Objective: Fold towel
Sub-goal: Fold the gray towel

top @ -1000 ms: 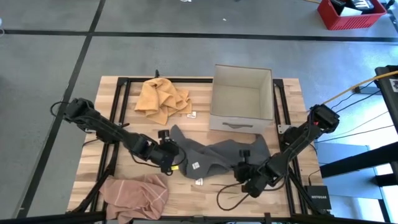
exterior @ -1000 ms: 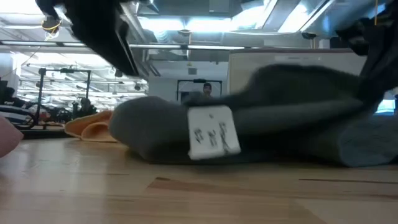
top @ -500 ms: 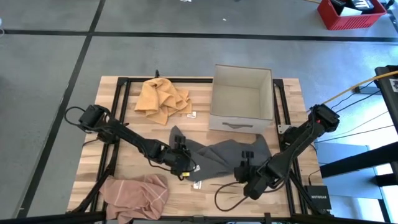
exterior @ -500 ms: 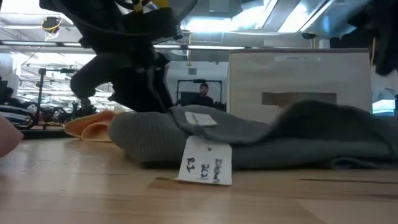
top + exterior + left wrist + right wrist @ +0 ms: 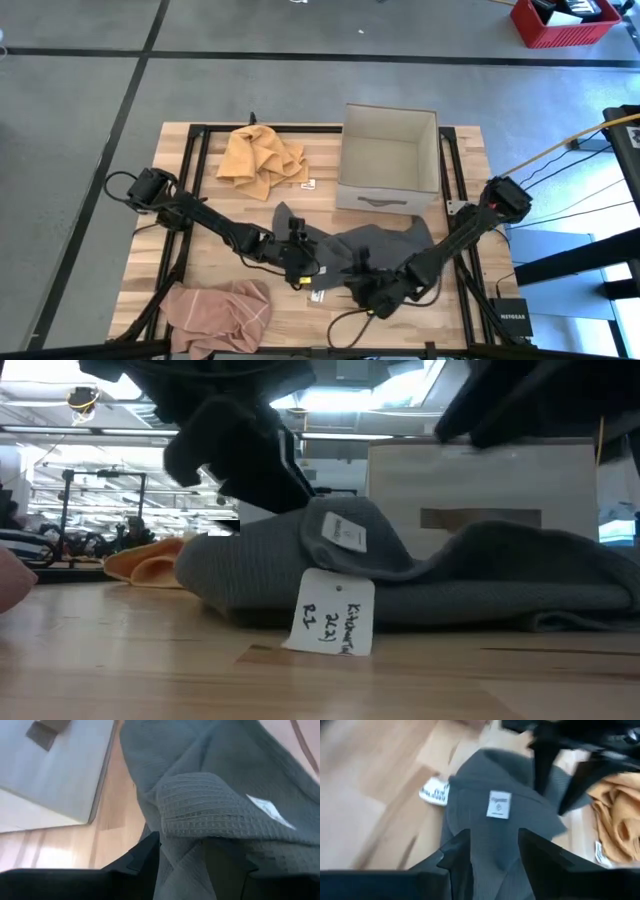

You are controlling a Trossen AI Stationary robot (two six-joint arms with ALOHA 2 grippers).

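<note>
The crumpled grey waffle-weave towel [image 5: 365,248] lies on the wooden slat table [image 5: 220,200], at about 5 o'clock from the table's centre in the high view, just in front of the open grey cardboard box [image 5: 388,160]. One fold is raised at its near edge. A white paper tag with handwriting [image 5: 330,625] hangs from this fold and reaches the table in the low view; a small white sewn label [image 5: 345,533] sits above it.

The left gripper [image 5: 298,262] is at the towel's 9 o'clock edge. Its fingers stand partly apart with towel cloth bunched between them in the left wrist view; whether they pinch it cannot be told.

The right gripper [image 5: 362,292] is at the towel's 6 o'clock edge, over the cloth. Its fingers [image 5: 457,852] stand apart above the grey fabric and grip nothing visible.

A crumpled mustard-yellow cloth [image 5: 262,155] lies at 11 o'clock on the table, close to the towel. A crumpled pink cloth [image 5: 220,312] lies at 7 o'clock, at the near edge.
</note>
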